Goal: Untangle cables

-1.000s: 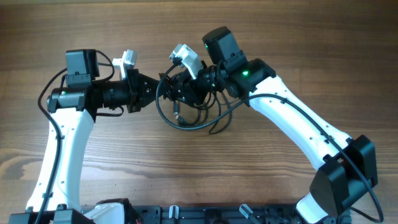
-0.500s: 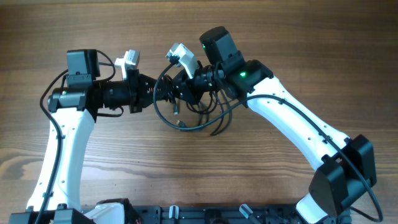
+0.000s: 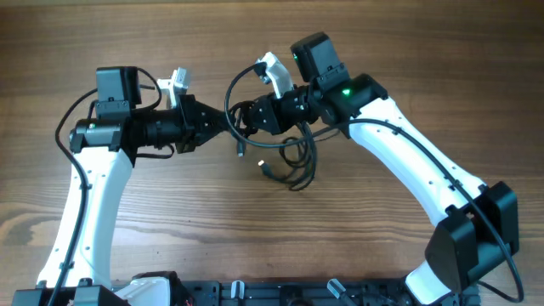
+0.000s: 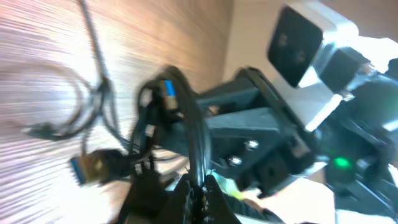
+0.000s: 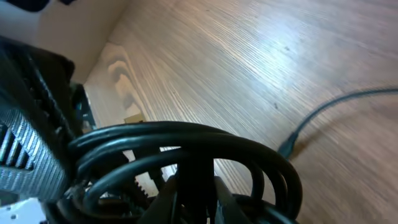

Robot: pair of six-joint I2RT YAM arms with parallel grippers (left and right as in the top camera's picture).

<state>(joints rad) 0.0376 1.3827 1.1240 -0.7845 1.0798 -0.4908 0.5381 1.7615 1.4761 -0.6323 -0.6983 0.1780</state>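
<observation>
I have the cables (image 5: pixel 186 137) bunched at upper centre of the overhead view, with loose loops trailing onto the table (image 3: pixel 195 229) just below. The right gripper (image 3: pixel 249 120) is clenched around the bundle. The left gripper (image 3: pixel 226 128), just beside it, pinches one strand tight.

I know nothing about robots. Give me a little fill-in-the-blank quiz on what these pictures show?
The cables are ___ in colour.
Counting the left gripper and right gripper, ___ grippers hold them.
The table is made of ___.
The light on the right arm glows ___.
Missing words: black, two, wood, green.
</observation>
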